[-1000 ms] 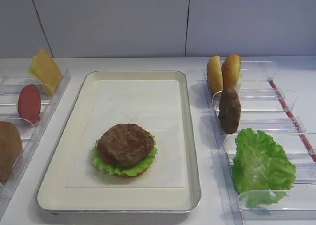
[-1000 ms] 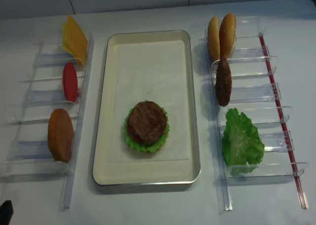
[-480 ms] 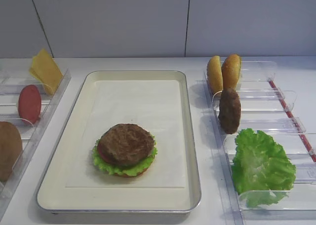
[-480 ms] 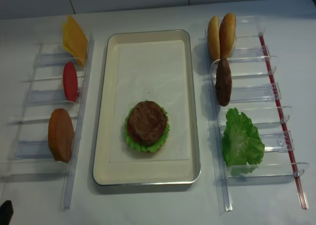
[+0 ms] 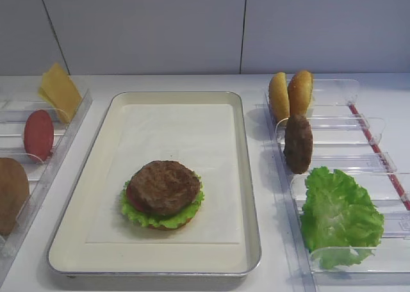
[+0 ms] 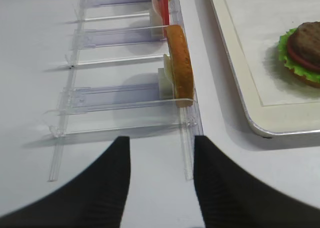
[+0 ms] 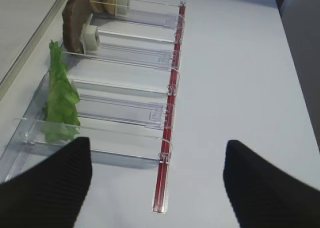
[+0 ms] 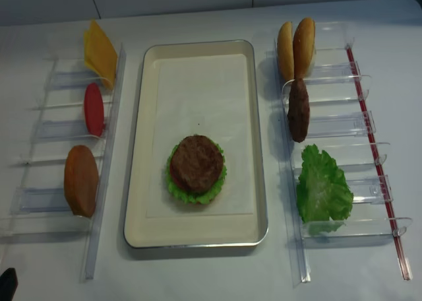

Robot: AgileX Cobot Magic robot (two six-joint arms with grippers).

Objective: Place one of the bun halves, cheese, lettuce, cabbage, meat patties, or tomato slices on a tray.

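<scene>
From overhead, the tray (image 8: 142, 149) carries a patty on lettuce and tomato; cheese (image 8: 99, 51) looks the sensible next layer.

At the left wrist, the left gripper (image 6: 161, 180) hangs released and empty, a bun half (image 6: 180, 63) racked straight ahead of its jaws, the cheese beyond view.

At the right wrist, the right gripper (image 7: 156, 183) gapes empty, spare lettuce (image 7: 60, 95) ahead-left.

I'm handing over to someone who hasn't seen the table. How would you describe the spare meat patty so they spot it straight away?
Start at the large cream rectangular tray in the middle, then look to the clear plastic rack on its right. The spare round dark-brown meat patty stands on edge in the second slot from the far end. It sits between the two golden-tan bun halves and the frilly green lettuce leaf, and its surface is rough and grainy.
</scene>
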